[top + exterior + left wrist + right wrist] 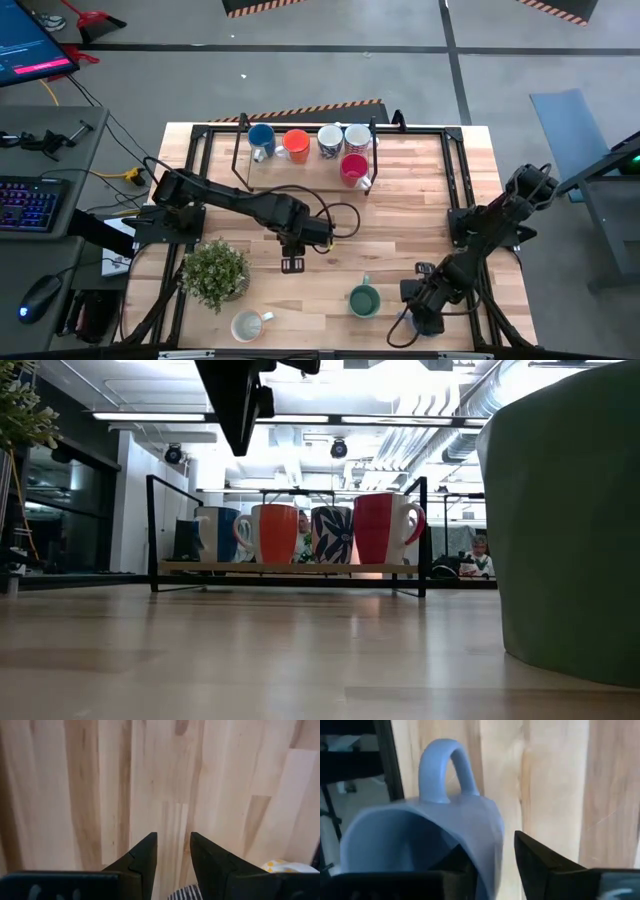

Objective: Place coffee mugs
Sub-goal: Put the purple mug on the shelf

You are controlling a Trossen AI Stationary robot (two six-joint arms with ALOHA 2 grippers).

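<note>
No text, label, brand or number can be read anywhere in these views

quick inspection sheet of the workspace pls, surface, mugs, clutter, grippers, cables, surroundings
surface: pale wooden table top, black frame around it.
job's things: glossy blue mug, orange mug, dark floral-patterned mug, white mug and red mug on the black wire rack at the far edge; green mug and cream mug on the near table; slate-blue mug at the right gripper.
clutter: leafy potted plant near the left front.
grippers: left gripper open over bare wood; right gripper straddles the slate-blue mug's wall.
cables: black cable looping by the left arm.
surroundings: keyboard and mouse on a side desk.
</note>
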